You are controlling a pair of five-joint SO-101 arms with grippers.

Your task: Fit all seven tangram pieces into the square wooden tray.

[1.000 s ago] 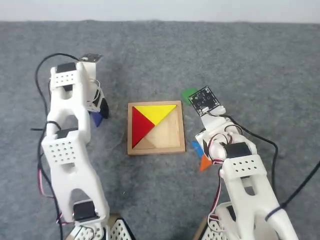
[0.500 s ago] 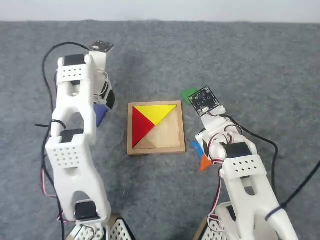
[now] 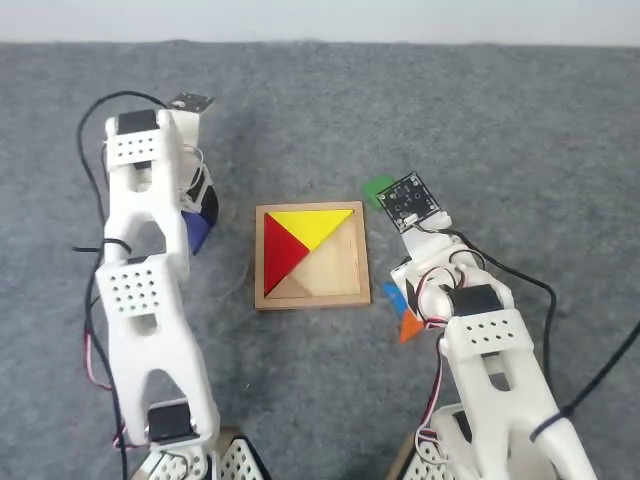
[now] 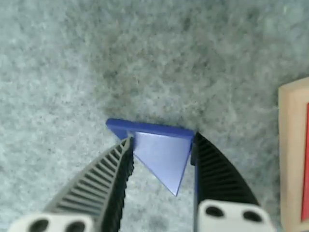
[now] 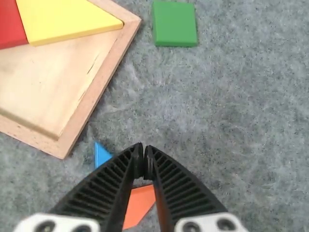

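The square wooden tray (image 3: pixel 345 285) lies mid-table with a red triangle (image 3: pixel 279 250) and a yellow triangle (image 3: pixel 312 225) in its far-left half. To the tray's left, my left gripper (image 4: pixel 161 145) is half open over a dark blue triangle (image 4: pixel 161 154), which also shows as the blue triangle (image 3: pixel 197 231) in the high view. My right gripper (image 5: pixel 144 155) is shut and holds nothing, close to the tray's near right corner. Just beneath it lie a light blue piece (image 5: pixel 101 154) and an orange piece (image 5: pixel 140 203). A green square (image 5: pixel 174 23) rests beyond the tray's far right corner.
The tray's bare wooden floor (image 5: pixel 43 87) takes up its near-right half. Grey mat (image 3: pixel 500 150) spreads around everything. The right arm's body (image 3: pixel 490 360) and its cables stand at the near right, the left arm's links (image 3: pixel 140 300) at the near left.
The left arm swung slightly toward the far side and the tray, then eased back left. The right arm has kept still.
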